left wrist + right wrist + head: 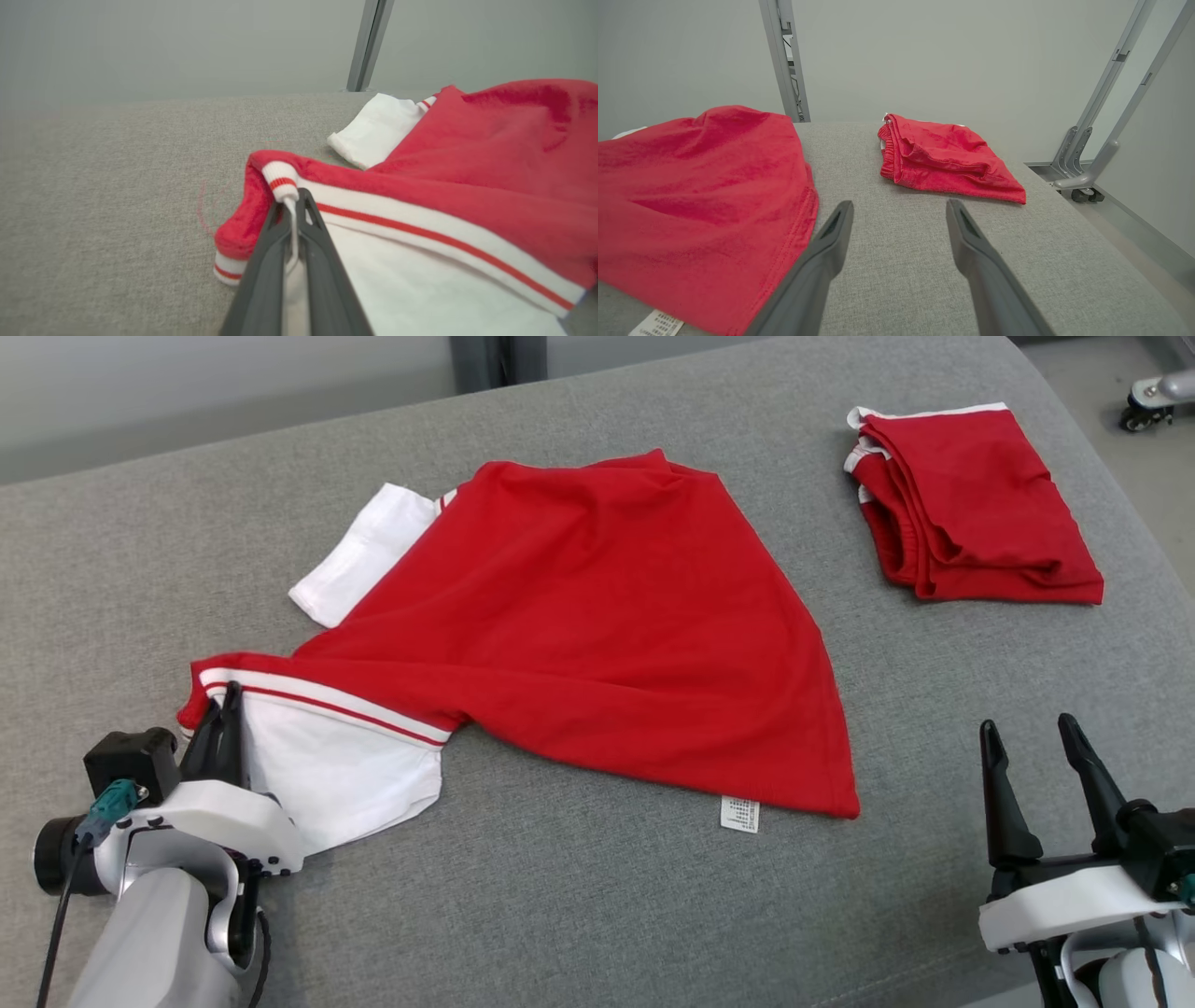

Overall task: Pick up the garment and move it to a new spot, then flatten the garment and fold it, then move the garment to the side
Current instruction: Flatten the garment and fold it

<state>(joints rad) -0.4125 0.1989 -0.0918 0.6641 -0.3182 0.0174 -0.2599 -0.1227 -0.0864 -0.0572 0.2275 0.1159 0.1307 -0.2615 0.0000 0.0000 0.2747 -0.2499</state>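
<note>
- Beneath everything: grey padded surface (pixel 597 915), wide and flat.
- Across its middle: red-and-white garment (pixel 597 616), lying loose, red body rumpled and drawn into a rough triangle, pulled toward the near left; seen as a broad red slope in the right wrist view (pixel 691 196).
- Far right, well apart from the garment: folded red cloth (pixel 971 504), white trim along its far edge.
- Near left: left gripper (pixel 228 702), jaws pinched together on the garment's white edge, thin white fabric clamped between the two dark fingers (pixel 322 261).
- Near right: right gripper (pixel 1027 726), jaws spread wide, holding nothing, over bare pad near the garment's right hem, apart from it.
- Far left, poking out from under the red body: white sleeve (pixel 364 555).
- From the left gripper toward the middle: white band with a red stripe (pixel 327 702).
- At the near hem, flat on the pad: small white care label (pixel 739 813).
</note>
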